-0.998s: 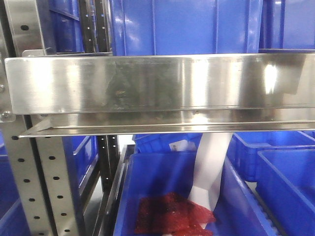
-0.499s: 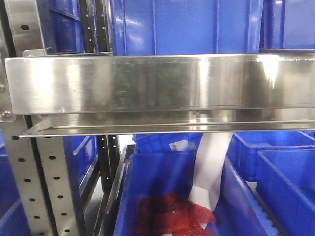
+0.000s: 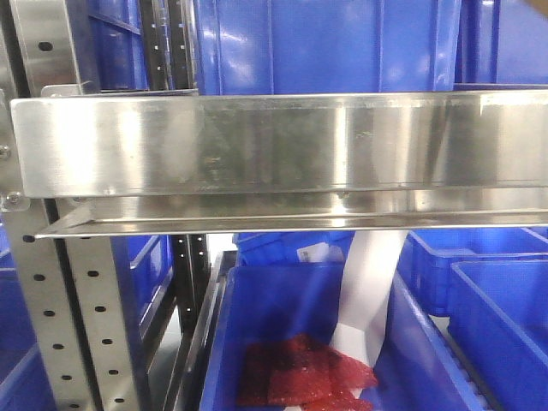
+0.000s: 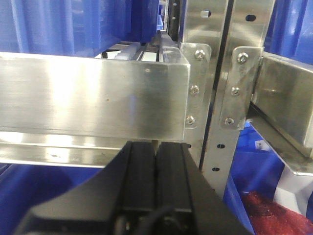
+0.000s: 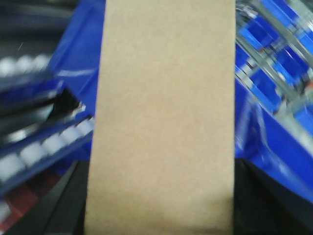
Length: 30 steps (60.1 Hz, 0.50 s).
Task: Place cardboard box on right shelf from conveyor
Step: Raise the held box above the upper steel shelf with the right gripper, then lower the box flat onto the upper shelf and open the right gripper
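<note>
The shiny right shelf (image 3: 282, 145) has slid a tiny bit to the right since before. The right tool (image 5: 159, 215) holds the cardboard box (image 5: 161, 117) close to blue bins (image 5: 274, 147). The left tool (image 4: 155, 147) is squeezed closed, holding nothing, just under the shelf lip.

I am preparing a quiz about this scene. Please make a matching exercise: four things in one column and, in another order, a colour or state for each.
Things:
1. cardboard box
2. left gripper
3. right shelf
4. mesh in the lower bin

Descriptions:
A. shiny steel
B. plain tan
C. red
D. black, fingers closed together

Pairs: 1-B, 2-D, 3-A, 4-C
</note>
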Tool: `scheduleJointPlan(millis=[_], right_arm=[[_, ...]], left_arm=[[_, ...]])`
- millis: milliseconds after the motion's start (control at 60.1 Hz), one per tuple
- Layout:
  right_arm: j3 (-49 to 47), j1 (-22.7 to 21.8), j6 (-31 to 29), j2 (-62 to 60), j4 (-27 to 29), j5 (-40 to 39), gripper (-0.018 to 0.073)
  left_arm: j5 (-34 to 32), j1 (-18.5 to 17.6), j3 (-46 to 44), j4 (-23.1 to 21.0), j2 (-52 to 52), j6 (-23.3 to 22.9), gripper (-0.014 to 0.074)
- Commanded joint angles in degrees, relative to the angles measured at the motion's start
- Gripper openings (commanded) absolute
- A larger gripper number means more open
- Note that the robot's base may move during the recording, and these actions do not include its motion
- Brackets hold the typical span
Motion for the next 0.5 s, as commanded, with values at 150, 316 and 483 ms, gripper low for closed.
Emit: scheduleJointPlan(millis=[150, 316, 483], right_arm=[[-2.5, 3.2, -23.0, 6.9, -0.3, -3.9, 0.0111], [-2.5, 3.2, -32.7, 11.5, -0.3, -4.3, 0.0111], [-2.4, 3.2, -36.2, 15.6, -0.3, -7.1, 0.0111]], left_arm=[[-5.0, -0.3, 0.5, -0.3, -0.8, 0.0, -0.0116], [-5.0, -0.3, 0.5, -0.3, -0.8, 0.0, -0.0116], [-5.0, -0.3, 0.5, -0.3, -0.8, 0.0, -0.0116]])
